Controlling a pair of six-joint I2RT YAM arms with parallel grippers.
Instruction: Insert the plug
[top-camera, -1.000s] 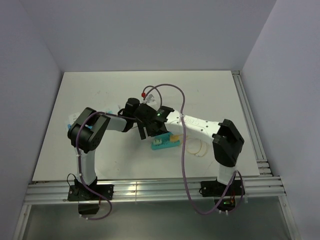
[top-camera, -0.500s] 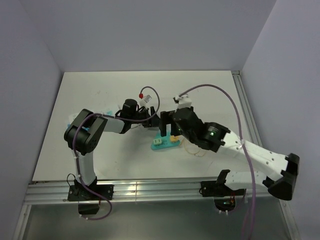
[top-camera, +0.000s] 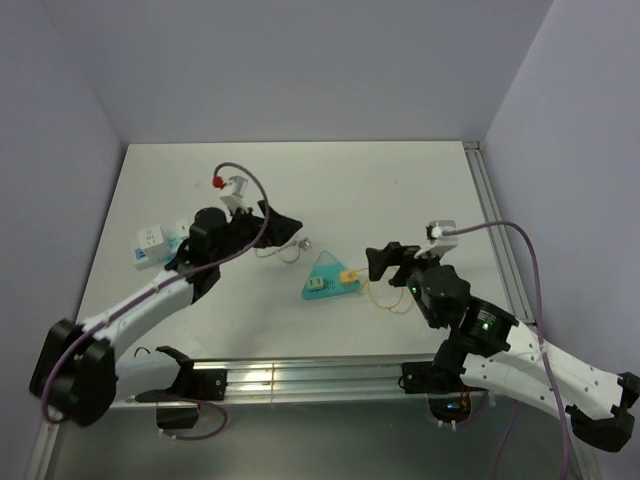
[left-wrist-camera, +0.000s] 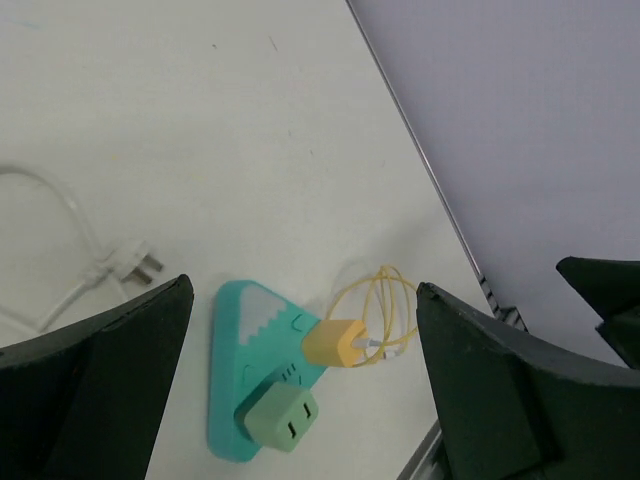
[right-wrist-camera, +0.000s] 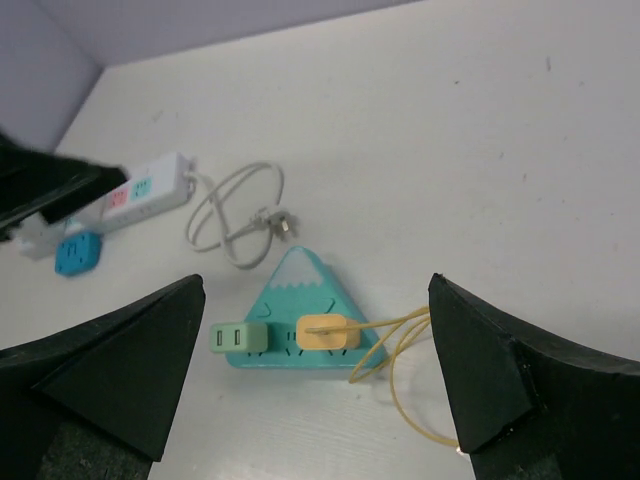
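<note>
A teal triangular socket block (top-camera: 327, 268) lies on the white table. A yellow plug (top-camera: 349, 276) with a coiled yellow cable (top-camera: 385, 296) sits pressed into its face, and a green adapter (top-camera: 315, 285) sits in it too. My left gripper (top-camera: 283, 229) hangs open to the upper left of the block, clear of it. My right gripper (top-camera: 385, 263) is open just right of the block, touching nothing. The left wrist view has the yellow plug (left-wrist-camera: 340, 342) and green adapter (left-wrist-camera: 280, 418) between the spread fingers. The right wrist view frames the yellow plug (right-wrist-camera: 327, 333) in the same way.
A white cable with a bare plug (top-camera: 290, 246) lies left of the block. A white power strip (top-camera: 150, 243) and a small blue adapter (right-wrist-camera: 75, 252) lie at the far left. An aluminium rail (top-camera: 500, 240) runs along the table's right edge.
My left gripper has opened and drawn back left from the block. My right arm has swung away to the right and near side. The yellow plug stays in the block.
</note>
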